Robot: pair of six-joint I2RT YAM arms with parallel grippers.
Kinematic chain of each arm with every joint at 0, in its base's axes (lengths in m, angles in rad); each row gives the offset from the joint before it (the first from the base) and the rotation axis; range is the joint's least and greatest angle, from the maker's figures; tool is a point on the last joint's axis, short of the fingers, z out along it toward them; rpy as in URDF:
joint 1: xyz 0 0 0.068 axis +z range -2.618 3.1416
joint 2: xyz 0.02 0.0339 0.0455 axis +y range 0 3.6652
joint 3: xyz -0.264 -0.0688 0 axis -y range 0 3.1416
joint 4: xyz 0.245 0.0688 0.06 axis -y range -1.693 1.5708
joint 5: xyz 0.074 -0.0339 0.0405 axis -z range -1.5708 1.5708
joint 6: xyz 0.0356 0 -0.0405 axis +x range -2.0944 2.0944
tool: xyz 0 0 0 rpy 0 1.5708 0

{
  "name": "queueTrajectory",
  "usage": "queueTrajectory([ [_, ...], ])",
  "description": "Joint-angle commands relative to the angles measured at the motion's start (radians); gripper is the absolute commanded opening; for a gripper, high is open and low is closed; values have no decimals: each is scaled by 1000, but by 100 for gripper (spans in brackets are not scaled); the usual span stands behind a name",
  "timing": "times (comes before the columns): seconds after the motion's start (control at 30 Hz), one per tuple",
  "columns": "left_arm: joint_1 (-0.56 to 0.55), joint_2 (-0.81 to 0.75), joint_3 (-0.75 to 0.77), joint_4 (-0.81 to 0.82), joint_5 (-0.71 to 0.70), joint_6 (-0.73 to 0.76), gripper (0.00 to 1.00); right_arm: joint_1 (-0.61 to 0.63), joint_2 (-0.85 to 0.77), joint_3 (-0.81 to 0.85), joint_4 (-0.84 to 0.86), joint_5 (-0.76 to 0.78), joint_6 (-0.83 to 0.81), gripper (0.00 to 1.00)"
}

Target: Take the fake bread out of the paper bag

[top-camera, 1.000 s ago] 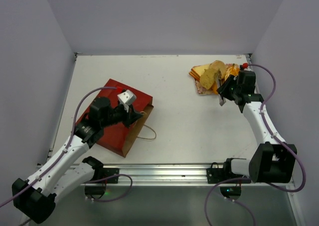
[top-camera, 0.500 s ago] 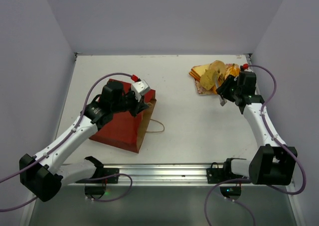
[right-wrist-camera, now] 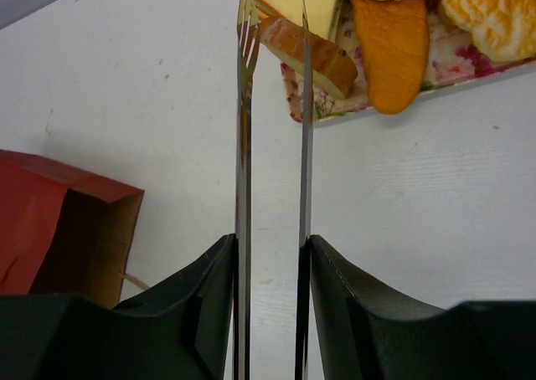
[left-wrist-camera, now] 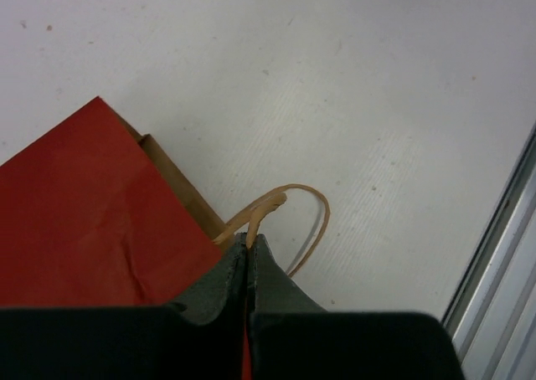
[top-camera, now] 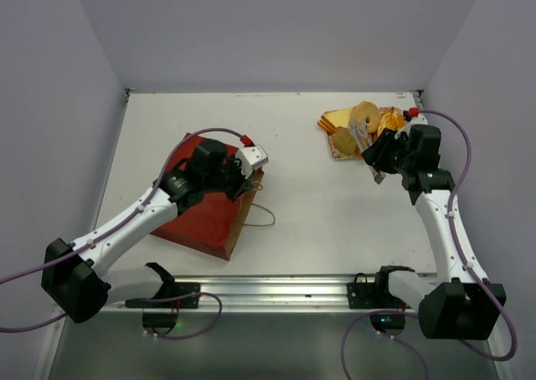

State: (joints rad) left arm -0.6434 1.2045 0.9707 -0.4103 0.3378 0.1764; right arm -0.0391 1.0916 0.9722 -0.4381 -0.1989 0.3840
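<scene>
The red paper bag (top-camera: 199, 219) lies at the left, its brown open mouth (right-wrist-camera: 88, 242) facing right. My left gripper (top-camera: 244, 182) (left-wrist-camera: 249, 239) is shut on one tan loop handle (left-wrist-camera: 280, 201) at the mouth; the other loop (top-camera: 263, 218) rests on the table. My right gripper (top-camera: 374, 156) (right-wrist-camera: 270, 244) is shut on metal tongs (right-wrist-camera: 244, 104), whose two blades stand apart. Their tips are over a fake bread slice (right-wrist-camera: 308, 52) at the edge of the pink-flowered tray (right-wrist-camera: 456, 62). More fake bread (top-camera: 366, 115) is piled on that tray. The bag's inside looks dark.
The tray (top-camera: 338, 155) sits at the far right. An orange loaf (right-wrist-camera: 392, 45) and a ridged roll (right-wrist-camera: 496, 12) lie on it. A metal rail (top-camera: 276, 290) runs along the near edge, and white walls enclose the table on three sides.
My left arm has swung right and farther away, pulling the bag's handle and mouth along. The tongs' blades have spread, and the slice they held now lies on the tray.
</scene>
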Motion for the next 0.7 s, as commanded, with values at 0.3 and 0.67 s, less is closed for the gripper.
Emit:
queueTrajectory([
  [0.3, -2, -141, 49, 22, -220, -64, 0, 246, 10, 42, -47, -111, -157, 41],
  [0.67, -2, -187, 49, -2, -197, -81, 0, 366, 31, 5, 42, -203, -203, 43],
])
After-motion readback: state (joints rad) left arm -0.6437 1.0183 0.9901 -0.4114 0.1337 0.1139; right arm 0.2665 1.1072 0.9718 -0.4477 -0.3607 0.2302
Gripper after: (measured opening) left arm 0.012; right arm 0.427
